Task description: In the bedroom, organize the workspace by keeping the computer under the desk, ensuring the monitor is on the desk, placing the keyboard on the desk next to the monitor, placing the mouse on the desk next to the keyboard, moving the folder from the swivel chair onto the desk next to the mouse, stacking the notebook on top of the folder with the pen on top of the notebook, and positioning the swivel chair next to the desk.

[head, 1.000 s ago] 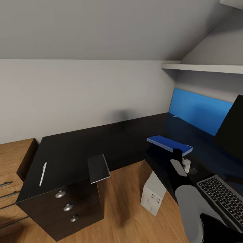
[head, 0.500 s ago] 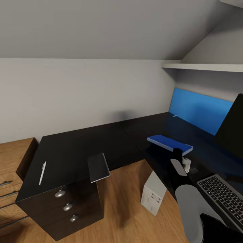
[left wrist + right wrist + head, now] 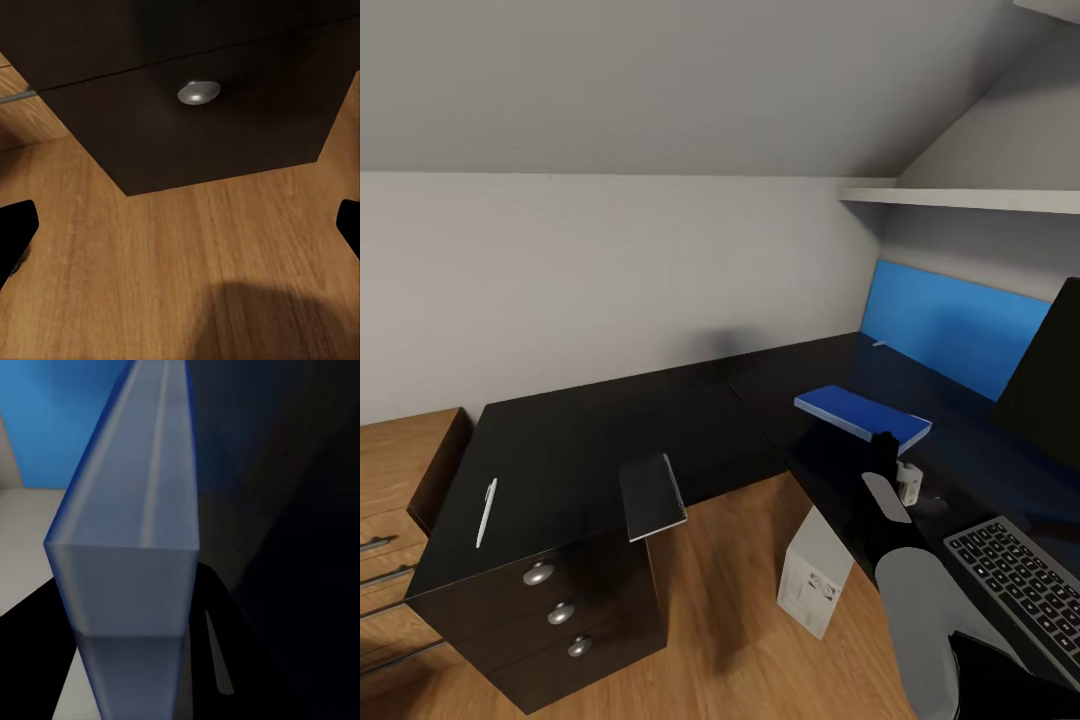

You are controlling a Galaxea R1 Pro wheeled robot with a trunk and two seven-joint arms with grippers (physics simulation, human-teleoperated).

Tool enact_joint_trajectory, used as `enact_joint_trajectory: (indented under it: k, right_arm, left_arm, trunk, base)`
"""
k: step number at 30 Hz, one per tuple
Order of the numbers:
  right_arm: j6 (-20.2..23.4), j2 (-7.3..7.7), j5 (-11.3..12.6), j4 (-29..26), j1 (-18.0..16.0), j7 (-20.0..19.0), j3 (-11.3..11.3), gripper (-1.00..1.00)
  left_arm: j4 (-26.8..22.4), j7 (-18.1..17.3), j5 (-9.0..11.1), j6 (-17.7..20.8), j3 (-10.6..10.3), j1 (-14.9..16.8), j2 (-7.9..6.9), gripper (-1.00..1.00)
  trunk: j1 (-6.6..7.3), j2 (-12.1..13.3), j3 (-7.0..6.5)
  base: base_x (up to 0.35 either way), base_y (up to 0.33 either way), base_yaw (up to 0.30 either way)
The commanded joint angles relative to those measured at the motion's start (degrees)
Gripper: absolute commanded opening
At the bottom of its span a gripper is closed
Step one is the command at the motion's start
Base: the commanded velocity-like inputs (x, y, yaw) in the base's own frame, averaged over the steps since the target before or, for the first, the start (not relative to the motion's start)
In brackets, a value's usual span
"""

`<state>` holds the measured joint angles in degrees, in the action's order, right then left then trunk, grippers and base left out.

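While the folder (image 3: 862, 416) sits clamped at its near end in the right gripper (image 3: 883, 452), tilted just above the desk (image 3: 570, 440), most of the task looks unfinished. Keyboard (image 3: 1020, 585) and monitor (image 3: 1050, 380) are on the desk, computer (image 3: 813, 573) on the floor by it. Notebook (image 3: 651, 497) overhangs the desk edge; pen (image 3: 487, 513) lies well apart. Mouse and chair unconfirmed. Left gripper (image 3: 180, 232) spread wide, empty, over the floor.

Quick count, head view: one blue folder (image 3: 862, 416) right of centre, one notebook (image 3: 652, 497) and one pen (image 3: 486, 513) lower left, one keyboard (image 3: 1017, 581) lower right, one computer tower (image 3: 813, 573) bottom centre, three drawer knobs (image 3: 560, 613) lower left.
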<state>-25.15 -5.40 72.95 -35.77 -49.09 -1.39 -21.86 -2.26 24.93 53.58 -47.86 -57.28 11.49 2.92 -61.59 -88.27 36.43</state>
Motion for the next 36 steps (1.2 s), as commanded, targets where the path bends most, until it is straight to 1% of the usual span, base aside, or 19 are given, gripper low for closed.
enact_joint_trajectory:
  k: [1, 7, 12, 18, 36]
  right_arm:
    - [-0.1, -0.04, 0.4, -0.1, 0.0, -0.2, -0.1, -1.00]
    - [-0.1, -0.05, 0.4, -0.1, 0.0, -0.2, -0.1, -1.00]
    - [-0.1, -0.05, 0.4, 0.0, 0.0, -0.2, -0.1, -1.00]
    - [0.0, -0.05, 0.4, 0.0, 0.0, -0.2, -0.1, -1.00]
    - [0.0, -0.05, 0.4, 0.2, 0.0, 0.0, -0.1, -1.00]
  left_arm:
    - [0.0, 0.6, 0.0, 0.0, -0.5, 0.0, 0.17, 1.00]
    - [0.0, 0.6, 0.1, 0.0, -0.4, 0.0, 0.48, 1.00]
    - [0.0, 0.6, 0.1, 0.0, -0.4, 0.0, 0.51, 1.00]
    - [0.0, 0.6, 0.1, 0.0, -0.4, 0.0, 0.51, 1.00]
    - [0.0, 0.6, 0.1, 0.0, -0.4, 0.0, 0.60, 1.00]
  trunk:
    - [0.00, 0.0, 0.05]
    - [0.00, 0.0, 0.05]
    - [0.00, 0.0, 0.05]
    - [0.00, 0.0, 0.05]
    - [0.00, 0.0, 0.05]
  base:
    - [0.000, 0.000, 0.000]
    - [0.000, 0.000, 0.000]
    - [-0.010, 0.000, 0.000]
    - [-0.120, 0.000, 0.000]
    - [-0.004, 0.000, 0.000]
